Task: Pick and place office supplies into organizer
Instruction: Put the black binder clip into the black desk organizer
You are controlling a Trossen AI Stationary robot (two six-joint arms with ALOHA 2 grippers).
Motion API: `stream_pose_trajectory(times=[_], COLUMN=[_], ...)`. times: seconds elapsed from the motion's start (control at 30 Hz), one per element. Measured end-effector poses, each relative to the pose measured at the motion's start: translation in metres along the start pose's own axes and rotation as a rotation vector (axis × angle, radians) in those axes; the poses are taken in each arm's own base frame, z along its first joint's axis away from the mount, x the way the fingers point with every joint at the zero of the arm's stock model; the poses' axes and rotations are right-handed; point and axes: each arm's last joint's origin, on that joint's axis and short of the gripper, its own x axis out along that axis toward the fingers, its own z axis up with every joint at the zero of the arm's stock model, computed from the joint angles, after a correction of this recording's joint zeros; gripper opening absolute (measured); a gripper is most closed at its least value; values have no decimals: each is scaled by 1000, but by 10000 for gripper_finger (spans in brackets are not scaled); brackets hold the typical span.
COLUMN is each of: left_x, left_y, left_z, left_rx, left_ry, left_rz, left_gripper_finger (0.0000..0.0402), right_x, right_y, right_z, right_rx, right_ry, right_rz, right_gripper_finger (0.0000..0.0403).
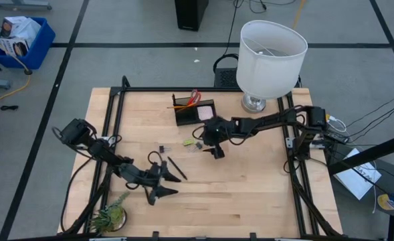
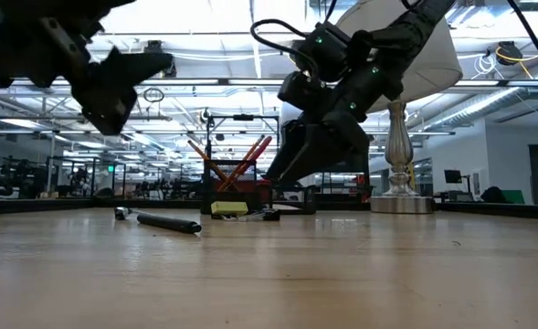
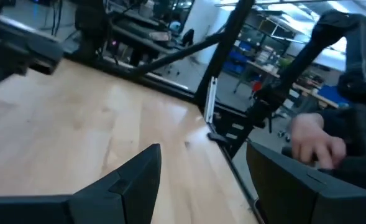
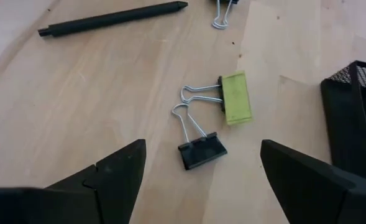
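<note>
Two binder clips, one black (image 4: 201,149) and one yellow-green (image 4: 235,97), lie touching on the bench (image 1: 250,187) under the right pincer (image 4: 201,177), which hangs released and empty above them. The left pincer (image 1: 162,184) hovers released near a black pen (image 1: 176,168). The mesh organizer (image 1: 191,110) stands near the lamp (image 1: 269,57), holding pencils. A hand (image 3: 316,142) shows blurred beyond the bench edge.

The worktop (image 1: 250,187) was pale wood with faint grain. On it lay a black pen (image 4: 111,18), a black binder clip (image 4: 201,151) with silver wire handles, and a yellow-green clip (image 4: 237,97). The organizer (image 1: 193,112) was black mesh, holding orange pencils (image 2: 237,160) and a pink pad (image 1: 205,110). The lamp (image 1: 270,57) shade was white.
</note>
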Motion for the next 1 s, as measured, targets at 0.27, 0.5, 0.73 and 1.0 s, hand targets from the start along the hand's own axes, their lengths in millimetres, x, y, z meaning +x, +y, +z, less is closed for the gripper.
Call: stream_pose_trajectory(times=[0.27, 0.5, 0.73, 1.0], left_x=[-50, -77, -89, -90], left_y=[23, 28, 30, 31], left_z=[20, 37, 42, 41], left_rx=[0, 34, 71, 75], left_ry=[-120, -206, -247, -241], left_rz=[153, 136, 138, 142], left_gripper_finger=[244, 243, 243, 244], right_x=[-1, 14, 12, 23], right_y=[-6, -6, -18, -23], right_z=[-3, -7, -12, -19], right_rx=[-28, -60, -68, -64], right_ry=[-3, -44, -57, -87], right_rz=[11, 39, 12, 37], right_gripper_finger=[308, 308, 298, 269])
